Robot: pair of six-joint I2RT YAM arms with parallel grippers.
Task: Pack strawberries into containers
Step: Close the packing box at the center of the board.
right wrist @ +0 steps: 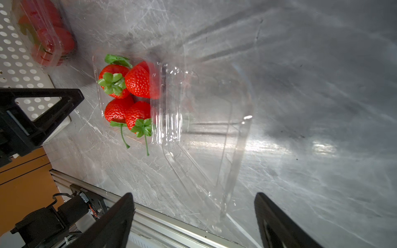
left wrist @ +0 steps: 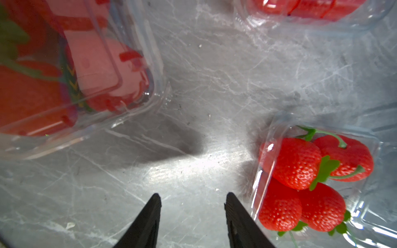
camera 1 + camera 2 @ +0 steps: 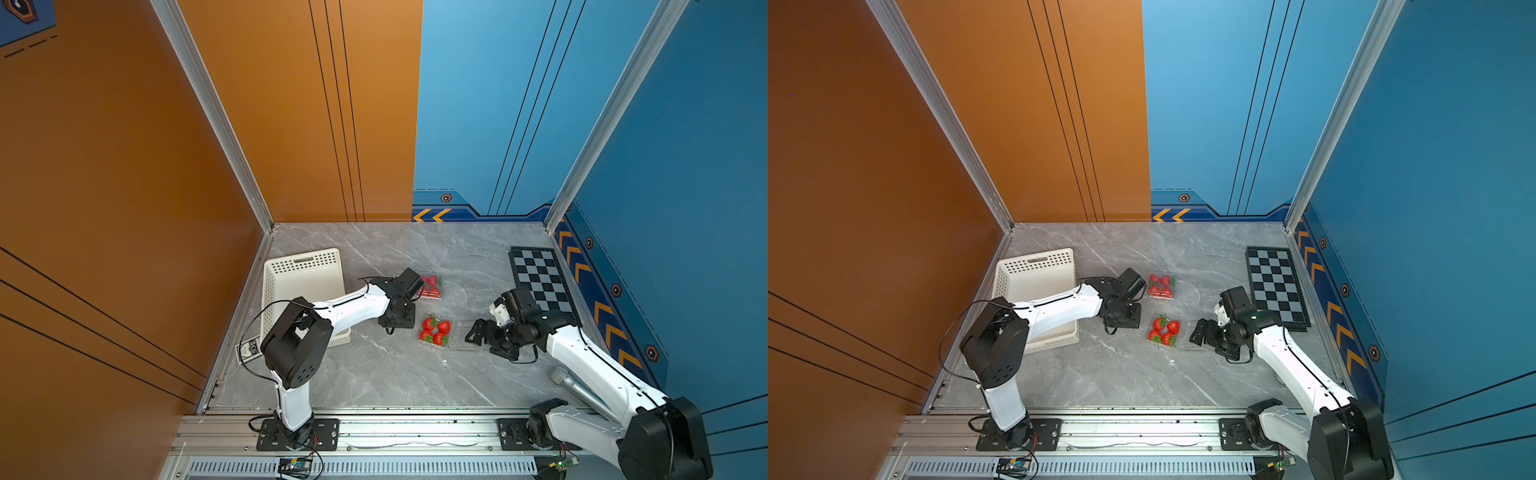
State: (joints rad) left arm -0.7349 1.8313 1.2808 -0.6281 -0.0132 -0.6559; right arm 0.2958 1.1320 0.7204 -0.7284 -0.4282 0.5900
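In both top views an open container holds several red strawberries. Its clear lid lies folded out towards my right gripper. That gripper is open wide, and the lid's free edge reaches between its fingertips without a grip. My left gripper hangs open over bare table just left of the berries, holding nothing. Behind it sits a closed container with strawberries inside. Another closed container shows in the left wrist view.
A white perforated basket stands at the back left, partly under the left arm. A folded chessboard lies by the right wall. A grey microphone rests under the right arm. An aluminium rail runs along the front edge.
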